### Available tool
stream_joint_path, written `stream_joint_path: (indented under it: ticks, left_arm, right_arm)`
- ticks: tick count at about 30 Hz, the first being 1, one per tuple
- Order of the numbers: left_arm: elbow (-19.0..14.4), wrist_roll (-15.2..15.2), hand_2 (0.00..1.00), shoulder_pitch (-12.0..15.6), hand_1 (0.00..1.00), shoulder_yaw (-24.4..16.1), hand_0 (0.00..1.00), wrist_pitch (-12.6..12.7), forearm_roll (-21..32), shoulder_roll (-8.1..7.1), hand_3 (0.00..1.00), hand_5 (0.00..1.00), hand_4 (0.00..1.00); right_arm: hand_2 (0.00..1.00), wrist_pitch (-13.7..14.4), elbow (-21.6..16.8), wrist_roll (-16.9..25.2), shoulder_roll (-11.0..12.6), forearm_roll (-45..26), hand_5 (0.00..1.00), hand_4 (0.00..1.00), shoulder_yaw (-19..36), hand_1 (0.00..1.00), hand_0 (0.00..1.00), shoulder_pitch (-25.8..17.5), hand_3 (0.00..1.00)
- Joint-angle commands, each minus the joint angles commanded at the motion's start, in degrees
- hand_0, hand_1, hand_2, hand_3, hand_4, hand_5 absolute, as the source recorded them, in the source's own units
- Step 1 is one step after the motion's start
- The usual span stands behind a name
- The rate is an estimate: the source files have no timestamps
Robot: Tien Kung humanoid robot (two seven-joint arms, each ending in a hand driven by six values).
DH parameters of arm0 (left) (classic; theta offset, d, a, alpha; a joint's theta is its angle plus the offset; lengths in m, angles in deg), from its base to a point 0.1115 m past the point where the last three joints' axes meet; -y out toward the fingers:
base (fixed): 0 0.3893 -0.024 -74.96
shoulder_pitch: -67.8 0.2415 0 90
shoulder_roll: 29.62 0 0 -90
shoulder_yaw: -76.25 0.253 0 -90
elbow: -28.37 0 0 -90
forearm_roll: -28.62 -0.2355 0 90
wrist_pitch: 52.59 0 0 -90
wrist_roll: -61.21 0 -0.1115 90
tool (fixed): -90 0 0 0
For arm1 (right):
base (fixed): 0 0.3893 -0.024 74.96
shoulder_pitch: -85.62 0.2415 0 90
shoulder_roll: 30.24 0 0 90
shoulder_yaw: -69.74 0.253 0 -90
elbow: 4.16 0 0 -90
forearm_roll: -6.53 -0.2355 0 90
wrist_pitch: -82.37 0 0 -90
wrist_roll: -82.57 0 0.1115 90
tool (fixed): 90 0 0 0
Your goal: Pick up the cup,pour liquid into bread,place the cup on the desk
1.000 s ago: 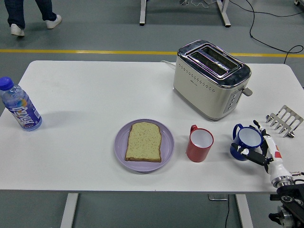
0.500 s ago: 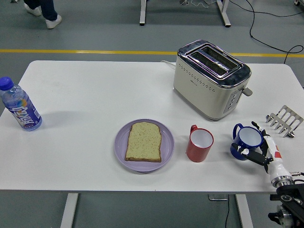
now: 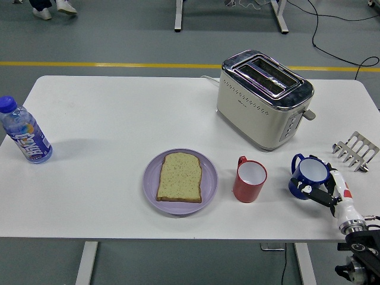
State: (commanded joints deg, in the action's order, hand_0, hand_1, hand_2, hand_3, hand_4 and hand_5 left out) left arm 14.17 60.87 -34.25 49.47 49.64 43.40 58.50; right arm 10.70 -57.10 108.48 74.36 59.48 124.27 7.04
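Since the earlier frames, little is changing on the white table [image 3: 119, 107]: the person's shoes at the far left [image 3: 53, 8] are moving further out of view along the floor, while the right hand [image 3: 323, 189] is shifting only slightly against the blue cup [image 3: 310, 174]. Entering from the near right corner, this hand is sitting at the cup's near-right side, its dark fingers [image 3: 316, 195] curling toward the cup wall — whether they are actually clasping it cannot be told. Standing upright near the table's right edge, the blue cup is turning its handle to the left. Just left of it, a red mug [image 3: 249, 180] is standing upright, and further left a slice of bread [image 3: 180, 176] is lying flat on a purple plate [image 3: 151, 185]. Beyond the mug, a cream toaster [image 3: 262, 97] is sitting at an angle. A metal toast rack [image 3: 355, 151] is resting at the right edge — a water bottle [image 3: 24, 131] is standing at the far left.
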Motion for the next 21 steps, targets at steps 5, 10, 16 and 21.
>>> stream_joint_path:
  ticks: [5,10,16,21]
  left_arm:
    - [0.0,0.0,0.773,0.0,0.756,0.0,0.690,0.0,0.0,0.01,0.611,0.998,0.396]
    - [0.0,0.0,0.773,0.0,0.756,0.0,0.690,0.0,0.0,-0.01,0.611,0.998,0.396]
    - [0.0,-0.1,0.773,0.0,0.756,-0.1,0.690,0.1,-0.2,0.00,0.611,0.998,0.396]
    - [0.0,-0.2,0.773,0.1,0.756,-0.4,0.690,0.2,-0.6,0.03,0.611,0.998,0.396]
  right_arm:
    - [0.749,0.3,0.1,0.2,0.0,-0.5,0.161,0.900,-0.2,0.679,0.841,0.1,0.796]
    - [0.695,0.6,0.3,0.5,0.0,-1.0,0.155,0.873,-0.3,0.637,0.782,0.1,0.768]
    - [0.682,0.8,0.4,0.5,0.0,-1.1,0.159,0.871,-0.3,0.609,0.743,0.2,0.757]
    - [0.669,0.8,0.5,0.7,0.0,-1.7,0.164,0.869,-0.5,0.594,0.714,0.1,0.753]
